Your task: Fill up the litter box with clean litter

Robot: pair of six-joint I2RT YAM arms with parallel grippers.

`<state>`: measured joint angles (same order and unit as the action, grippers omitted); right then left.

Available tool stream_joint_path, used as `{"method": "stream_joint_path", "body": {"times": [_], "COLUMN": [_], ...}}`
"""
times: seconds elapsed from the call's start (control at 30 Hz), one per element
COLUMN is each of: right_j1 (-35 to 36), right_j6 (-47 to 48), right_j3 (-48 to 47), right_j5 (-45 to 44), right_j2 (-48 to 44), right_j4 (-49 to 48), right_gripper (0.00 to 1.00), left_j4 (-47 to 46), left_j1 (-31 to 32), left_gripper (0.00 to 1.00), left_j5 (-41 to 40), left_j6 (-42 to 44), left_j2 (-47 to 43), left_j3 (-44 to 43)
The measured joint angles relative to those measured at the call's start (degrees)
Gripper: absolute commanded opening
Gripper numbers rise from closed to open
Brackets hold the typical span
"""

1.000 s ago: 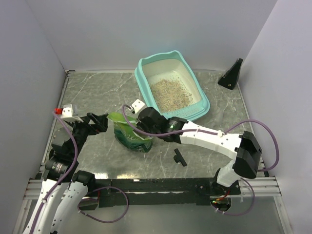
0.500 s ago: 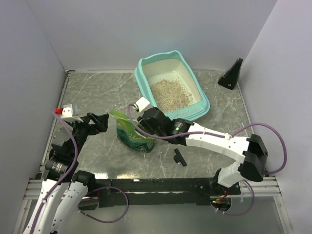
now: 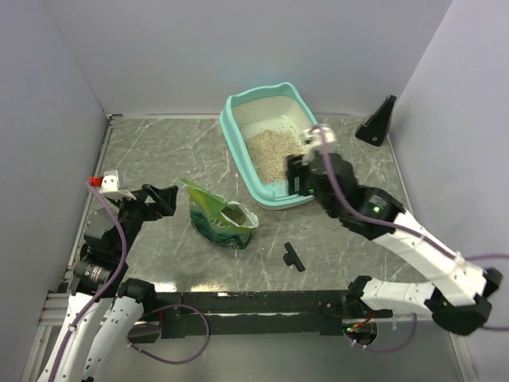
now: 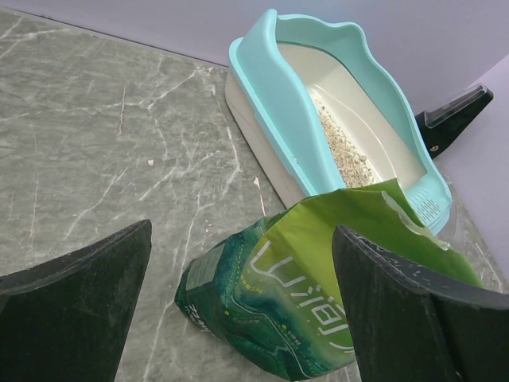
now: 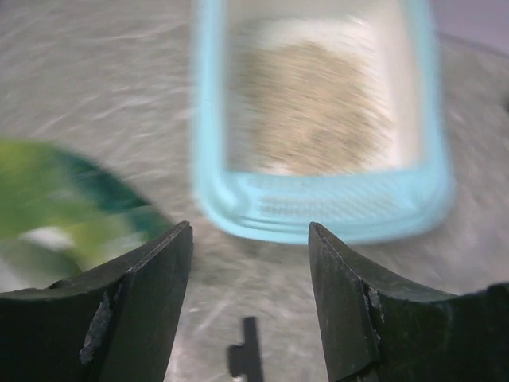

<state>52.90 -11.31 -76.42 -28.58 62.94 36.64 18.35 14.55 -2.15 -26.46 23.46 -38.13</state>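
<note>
The litter box [image 3: 238, 139], teal rim and cream pan, stands at the back centre, with clean litter [image 3: 270, 151] heaped in its middle. My right gripper [image 3: 296, 180] hovers open over its near end, holding nothing. In the blurred right wrist view the gripper [image 5: 250, 239] is empty, with the box rim [image 5: 318, 219] and litter [image 5: 310, 111] ahead. The green bag [image 3: 216, 220] sits slumped on the table, free of both grippers. My left gripper [image 3: 165, 200] is wide open just left of it. The left wrist view shows the bag [image 4: 302, 286] between the fingers [image 4: 79, 302], untouched.
A small black clip [image 3: 293, 256] lies on the table in front of the litter box, also seen as the clip [image 5: 246, 350] below the right fingers. A black wedge [image 3: 378, 122] stands at the back right. White walls close in on three sides.
My right gripper let go of the green bag, opened, and swung right and back to the litter box's near end. The bag stays on the table. The left arm has not moved.
</note>
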Motion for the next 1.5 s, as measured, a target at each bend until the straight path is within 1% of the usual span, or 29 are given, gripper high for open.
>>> {"method": "stream_joint_path", "body": {"times": [0.03, 0.1, 0.13, 0.17, 0.4, 0.43, 0.57, 0.73, 1.03, 1.17, 1.23, 1.27, 1.3, 1.33, 1.37, 1.5], "right_j1": [-2.43, -8.52, -10.73, -13.22, -30.47, -33.83, -41.68, -45.62, -46.05, -46.05, -46.05, -46.05, -46.05, -46.05, -46.05, -46.05], "right_j6": [-1.11, -3.54, -4.48, -5.64, -13.84, -15.15, -19.08, -21.75, -23.15, -23.19, -23.17, -23.15, -23.06, -22.49, -22.67, -22.56], "right_j3": [1.68, 6.51, 8.92, 11.32, 28.33, 30.73, 35.69, 36.35, 36.33, 36.33, 36.3, 36.3, 36.3, 36.3, 36.3, 36.22], "right_j5": [-0.39, -1.05, -1.29, -1.11, 2.58, 3.74, 6.67, 10.93, 15.87, 16.59, 16.61, 16.59, 16.63, 16.65, 16.83, 17.07], "right_j2": [-1.86, -5.29, -6.32, -7.21, -8.41, -8.55, -7.93, -0.5, 9.79, 14.82, 16.02, 16.59, 16.96, 17.14, 17.18, 17.09], "right_j4": [0.26, 1.25, 1.75, 2.19, 1.9, 1.88, 1.01, -2.47, -10.38, -11.3, -11.61, -11.76, -11.89, -11.98, -12.2, -13.53], "right_gripper": [0.76, 0.79, 0.79, 0.79, 0.79, 0.8, 0.8, 0.8, 0.8, 0.79, 0.7, 0.51, 0.39, 0.22, 0.0, 0.0], "left_j4": [0.0, 0.07, 0.07, 0.07, 0.11, 0.15, 0.26, 0.39, 0.39, 0.39, 0.39, 0.39, 0.39, 0.37, 0.39, 0.39], "left_j1": [0.0, -0.11, -0.15, -0.17, -0.22, -0.22, -0.22, -0.22, -0.22, -0.22, -0.22, -0.22, -0.22, -0.22, -0.22, -0.22], "left_gripper": [0.99, 0.99, 0.99, 0.97, 0.97, 0.97, 0.97, 0.97, 0.97, 0.97, 0.97, 0.97, 0.97, 0.97, 0.97, 0.97], "left_j5": [0.02, 0.22, 0.42, 0.52, 1.18, 1.27, 1.31, 1.33, 2.08, 2.27, 2.29, 2.29, 2.29, 2.29, 2.29, 2.29], "left_j6": [-0.04, -0.17, -0.2, -0.2, -0.33, -0.37, -0.42, -0.48, -0.79, -0.79, -0.79, -0.79, -0.79, -0.79, -0.79, -0.79], "left_j2": [0.02, 0.04, 0.07, 0.11, 0.33, 0.33, 0.33, 0.28, 0.33, 0.39, 0.42, 0.42, 0.44, 0.44, 0.44, 0.52], "left_j3": [0.0, 0.0, 0.0, 0.0, 0.0, 0.0, 0.0, 0.0, 0.0, 0.0, 0.0, 0.0, 0.0, 0.0, 0.0, 0.0]}}
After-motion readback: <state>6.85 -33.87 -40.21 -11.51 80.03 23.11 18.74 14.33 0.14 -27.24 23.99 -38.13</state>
